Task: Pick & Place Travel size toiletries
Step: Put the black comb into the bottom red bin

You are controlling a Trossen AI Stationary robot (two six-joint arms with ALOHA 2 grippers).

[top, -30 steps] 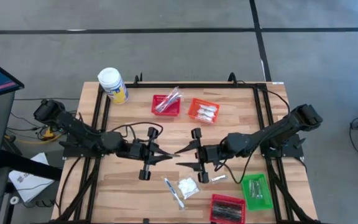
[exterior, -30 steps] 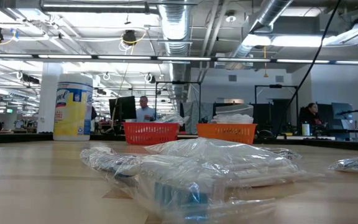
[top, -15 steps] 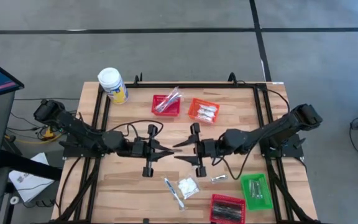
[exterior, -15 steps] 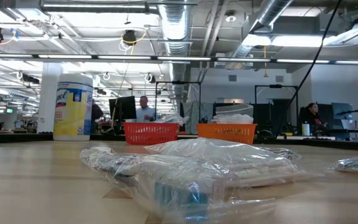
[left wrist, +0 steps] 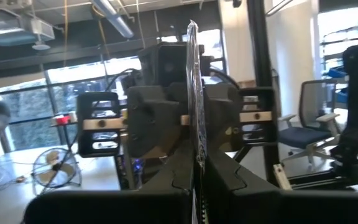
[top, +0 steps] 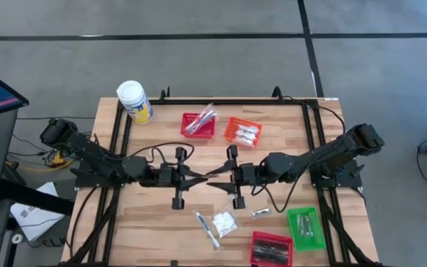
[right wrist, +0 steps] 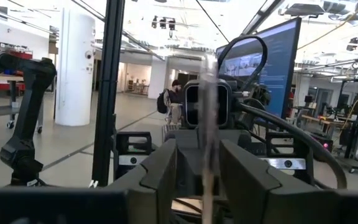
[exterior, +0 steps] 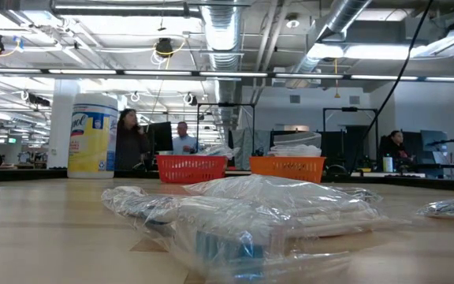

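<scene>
My two grippers face each other above the middle of the table. My left gripper point(top: 199, 177) is shut on a slim clear-wrapped toiletry stick point(left wrist: 194, 93). My right gripper point(top: 214, 179) stands open, a finger on either side of the same stick point(right wrist: 208, 118); I cannot tell whether it touches it. A loose stick point(top: 207, 228), a white packet point(top: 224, 221) and a small silver piece point(top: 260, 213) lie on the table nearer the front. More wrapped sticks rest in the far red basket point(top: 189, 126), and white packets in the orange basket point(top: 232, 133). My left gripper pinches the wrapped stick between its two fingers at the lower stretch point(left wrist: 195, 163) of the wrapper. The fingers come level from the table's left. The stick is lifted clear of the table and reaches on past the fingertips toward my right gripper.
A white-lidded yellow jar point(top: 134, 101) stands at the far left corner. A green basket point(top: 293, 230) and a second red basket point(top: 271, 249) sit at the near right. In the low view, wrapped packets point(exterior: 251, 213) fill the foreground and people show in the room behind.
My right gripper has moved slightly toward the table's far side and is around the held stick, and the gap between its fingers has narrowed. My left gripper has kept its place, still shut on the stick.
</scene>
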